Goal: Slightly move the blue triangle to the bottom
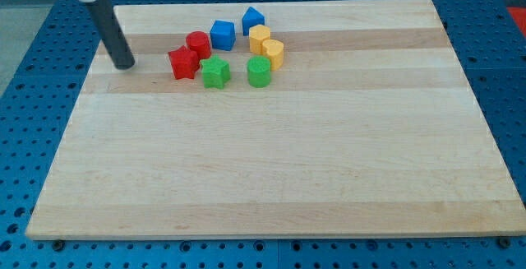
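Observation:
The blue triangle [252,19] sits near the view's top on the wooden board [271,170], at the top right of a cluster of blocks. A blue cube [222,34] lies to its left. My tip [126,63] rests on the board at the view's upper left, well left of the blue triangle, with the red blocks and the blue cube between them. The tip touches no block.
A red cylinder [198,44] and a red star [182,62] lie left in the cluster. A green star [215,72] and a green block [259,71] lie at its bottom. Two yellow blocks [260,37] [273,53] sit just below the blue triangle.

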Action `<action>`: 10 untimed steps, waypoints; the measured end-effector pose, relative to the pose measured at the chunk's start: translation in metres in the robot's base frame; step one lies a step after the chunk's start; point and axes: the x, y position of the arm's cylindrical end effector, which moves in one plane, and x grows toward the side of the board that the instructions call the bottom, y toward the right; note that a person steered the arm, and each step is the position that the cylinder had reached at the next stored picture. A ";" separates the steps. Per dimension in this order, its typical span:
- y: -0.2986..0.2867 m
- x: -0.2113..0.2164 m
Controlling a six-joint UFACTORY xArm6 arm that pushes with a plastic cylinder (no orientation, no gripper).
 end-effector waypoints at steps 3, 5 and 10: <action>0.061 -0.002; 0.083 -0.001; 0.083 -0.064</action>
